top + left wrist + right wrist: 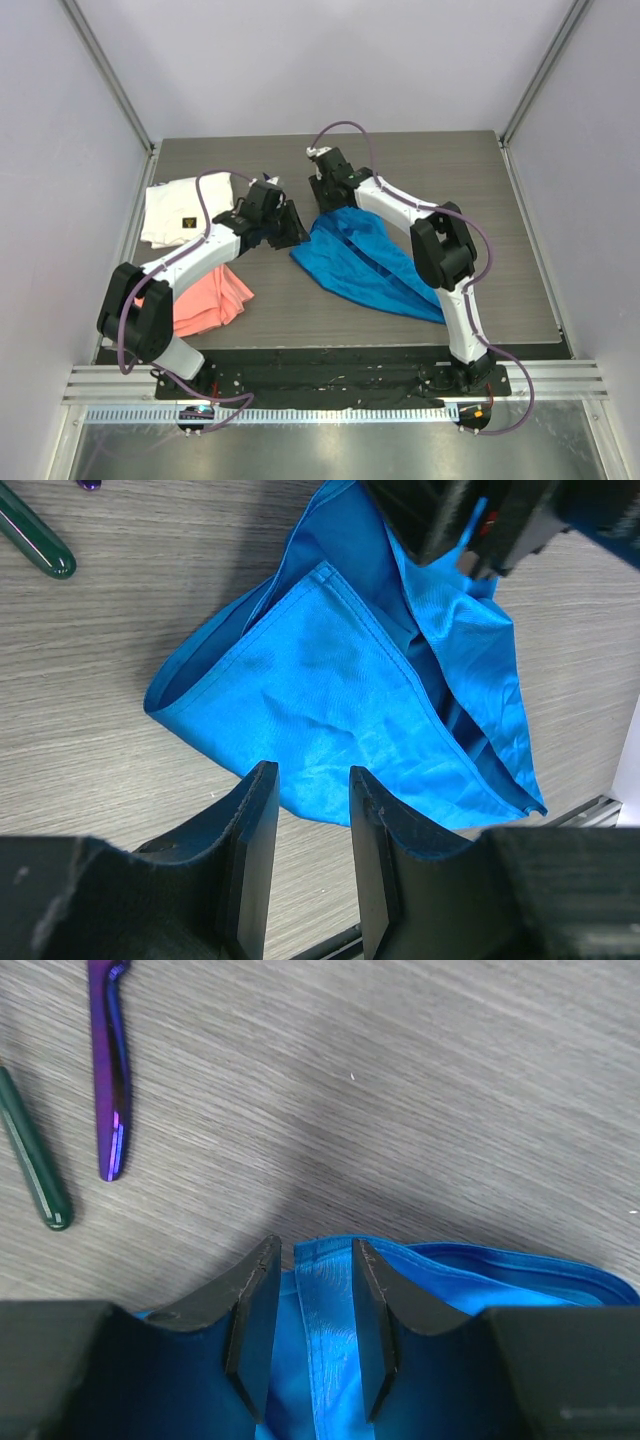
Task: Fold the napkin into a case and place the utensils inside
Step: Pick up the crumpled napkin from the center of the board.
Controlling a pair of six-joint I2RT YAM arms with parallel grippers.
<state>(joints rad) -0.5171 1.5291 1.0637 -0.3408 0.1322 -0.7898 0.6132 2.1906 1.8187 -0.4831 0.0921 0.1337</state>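
Note:
The bright blue napkin [365, 262] lies loosely folded and rumpled at mid-table; it also shows in the left wrist view [340, 690]. My left gripper [293, 228] is open and empty at the napkin's left edge, its jaws [312, 775] well above the cloth's near border. My right gripper [325, 195] is open at the napkin's far corner, with a hemmed fold of the napkin [330, 1300] between its jaws [316, 1250]. The purple utensil [110, 1070] and the green-handled utensil [35, 1175] lie on bare table beyond that corner. Both are hidden in the top view.
A white cloth with a small dark label [180, 212] lies at the far left. A salmon-pink cloth [205, 300] lies at the near left under the left arm. Grey walls enclose the table on three sides.

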